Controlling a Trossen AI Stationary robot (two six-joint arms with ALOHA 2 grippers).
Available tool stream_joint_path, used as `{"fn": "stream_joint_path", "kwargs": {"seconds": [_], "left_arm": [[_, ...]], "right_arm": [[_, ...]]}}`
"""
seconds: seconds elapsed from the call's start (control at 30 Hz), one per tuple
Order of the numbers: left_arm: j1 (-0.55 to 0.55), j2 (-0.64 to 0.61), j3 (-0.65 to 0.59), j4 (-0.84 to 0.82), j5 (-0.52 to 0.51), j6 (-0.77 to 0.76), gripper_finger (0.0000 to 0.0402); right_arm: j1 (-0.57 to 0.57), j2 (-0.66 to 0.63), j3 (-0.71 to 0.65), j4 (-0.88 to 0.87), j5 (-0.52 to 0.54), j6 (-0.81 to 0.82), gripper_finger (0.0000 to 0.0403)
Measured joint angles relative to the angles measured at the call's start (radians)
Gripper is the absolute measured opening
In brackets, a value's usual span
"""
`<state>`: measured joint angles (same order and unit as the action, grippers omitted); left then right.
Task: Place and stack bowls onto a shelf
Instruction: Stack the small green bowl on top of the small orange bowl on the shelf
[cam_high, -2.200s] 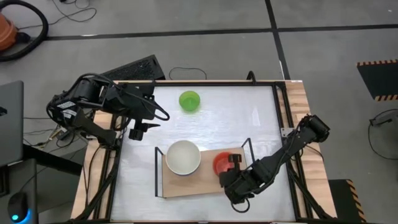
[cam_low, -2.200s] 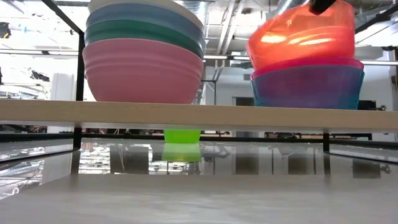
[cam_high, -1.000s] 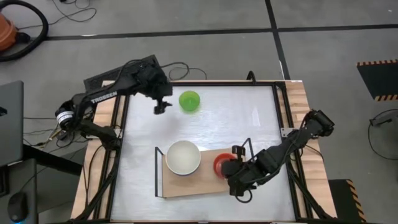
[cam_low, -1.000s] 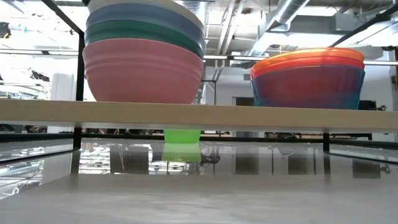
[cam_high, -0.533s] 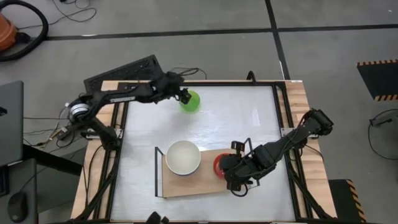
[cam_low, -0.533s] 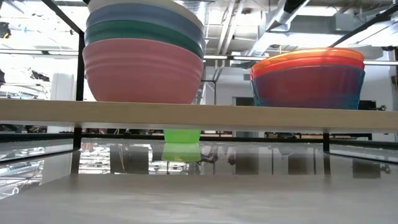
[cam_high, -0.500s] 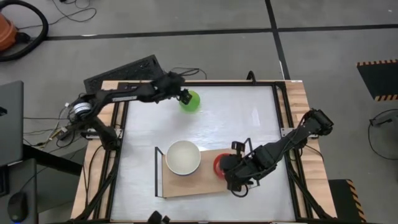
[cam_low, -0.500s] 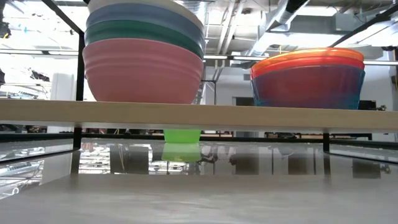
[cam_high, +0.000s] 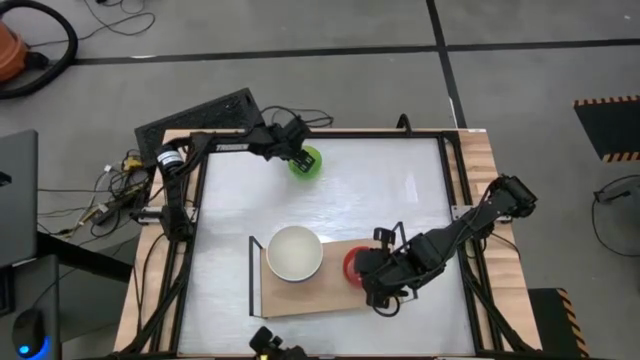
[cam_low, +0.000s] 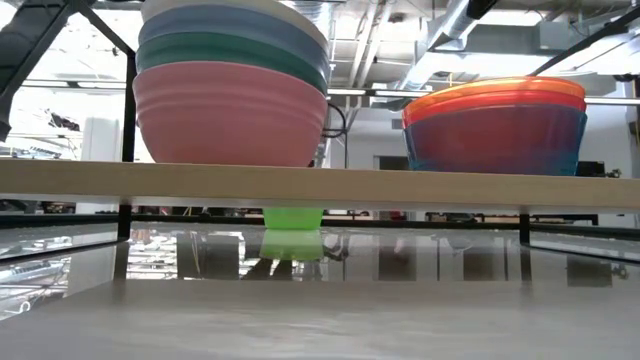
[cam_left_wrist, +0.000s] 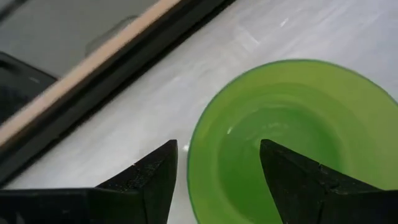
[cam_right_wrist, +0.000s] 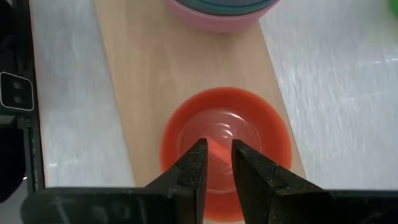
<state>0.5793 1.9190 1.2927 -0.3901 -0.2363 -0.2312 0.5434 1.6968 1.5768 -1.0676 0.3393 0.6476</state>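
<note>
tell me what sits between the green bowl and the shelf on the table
Nothing: in the high view only bare white tabletop lies between the green bowl and the shelf.
</note>
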Motion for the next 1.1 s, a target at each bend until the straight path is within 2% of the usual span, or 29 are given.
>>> {"fn": "stream_joint_path", "kwargs": {"seconds": [0.1, 0.2, 0.3, 0.4, 0.47, 0.83, 1.1], "left_arm": [[0.015, 0.001, -0.003, -0.011, 0.034, -0.017, 0.0211], [0.029, 0.001, -0.003, -0.025, 0.075, -0.027, 0.0183], [0.034, 0.006, -0.003, -0.025, 0.091, -0.019, 0.0121], [0.032, 0.014, -0.004, -0.033, 0.102, 0.008, 0.0042], [0.03, 0.014, -0.004, -0.032, 0.102, 0.023, 0.0012], [-0.028, -0.069, -0.004, -0.054, 0.154, 0.007, 0.0], [-0.107, -0.259, -0.004, -0.125, 0.161, 0.007, 0.0]], "right_arm": [[0.0, 0.0, 0.0, 0.0, -0.001, 0.007, 0.01], [0.005, 0.0, 0.0, 0.002, -0.001, 0.007, 0.01], [0.014, 0.0, 0.0, 0.004, -0.002, 0.013, 0.01], [0.022, 0.0, 0.0, 0.006, -0.002, 0.016, 0.01], [0.026, 0.0, 0.0, 0.007, -0.002, 0.018, 0.01], [0.014, -0.001, 0.0, -0.002, 0.001, -0.007, 0.01], [-0.033, -0.023, 0.001, -0.002, 0.053, -0.123, 0.01]]}}
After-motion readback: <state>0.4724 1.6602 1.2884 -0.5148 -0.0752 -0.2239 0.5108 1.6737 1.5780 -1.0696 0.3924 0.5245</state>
